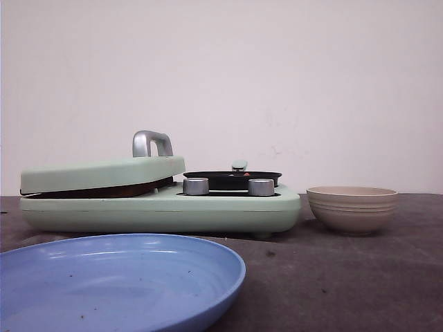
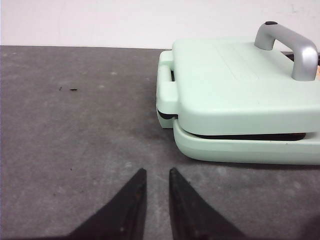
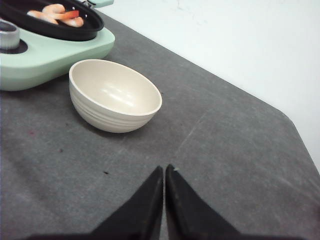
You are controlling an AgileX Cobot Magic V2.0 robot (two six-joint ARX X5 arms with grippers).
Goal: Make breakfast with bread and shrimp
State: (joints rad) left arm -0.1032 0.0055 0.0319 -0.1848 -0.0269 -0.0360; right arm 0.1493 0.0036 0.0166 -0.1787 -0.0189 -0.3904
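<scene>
The shrimp (image 3: 55,14) are orange-pink pieces lying in a black round pan (image 3: 75,31) on the mint-green breakfast maker (image 1: 159,211). The front view shows only an orange speck of shrimp (image 1: 247,175). The bread is hidden. The maker's lid (image 2: 235,85) with its grey handle (image 2: 295,47) lies down on the base, leaving a thin dark seam. My left gripper (image 2: 157,171) hovers over the grey table in front of the lid, slightly open and empty. Beside the beige bowl (image 3: 112,97), my right gripper (image 3: 165,167) is shut on nothing.
A blue plate (image 1: 118,283) sits at the front left of the table. The beige ribbed bowl (image 1: 351,209) stands right of the maker and looks empty. Two silver knobs (image 1: 196,186) sit before the pan. The table edge (image 3: 295,130) runs well away from the right gripper.
</scene>
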